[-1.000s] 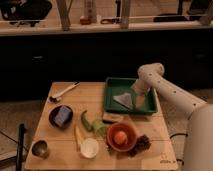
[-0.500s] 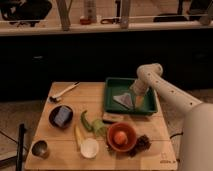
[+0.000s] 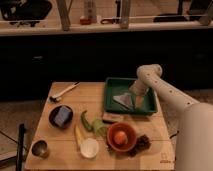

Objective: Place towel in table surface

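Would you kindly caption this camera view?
Arm's tool at the towel inside the green tray on the wooden table.

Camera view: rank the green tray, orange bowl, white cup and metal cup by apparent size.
Largest: green tray, with the gripper inside at the towel
orange bowl
white cup
metal cup, slightly smaller

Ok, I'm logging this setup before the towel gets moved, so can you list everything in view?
table: one, wooden, centre
tray: one, green, table's far right
towel: one, grey, inside tray
bowl: one, orange, near edge, holding orange fruit
dish: one, dark, left side, holding blue sponge
spoon: one, white, far left corner
pepper: one, green, middle
cup: one, white, near edge
tin: one, metallic, near left corner
arm: one, white, right; jaws down in tray by towel
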Action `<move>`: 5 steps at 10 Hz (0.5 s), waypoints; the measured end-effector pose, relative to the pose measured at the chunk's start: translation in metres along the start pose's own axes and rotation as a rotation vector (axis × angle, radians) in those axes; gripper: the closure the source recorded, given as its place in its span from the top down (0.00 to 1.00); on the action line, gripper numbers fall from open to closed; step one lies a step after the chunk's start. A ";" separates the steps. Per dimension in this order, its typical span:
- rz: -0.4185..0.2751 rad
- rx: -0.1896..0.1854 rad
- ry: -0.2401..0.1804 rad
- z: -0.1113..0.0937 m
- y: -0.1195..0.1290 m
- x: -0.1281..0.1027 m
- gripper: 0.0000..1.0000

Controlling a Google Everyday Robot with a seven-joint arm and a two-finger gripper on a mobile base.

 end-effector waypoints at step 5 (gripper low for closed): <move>-0.043 -0.023 -0.026 -0.002 0.003 -0.010 0.80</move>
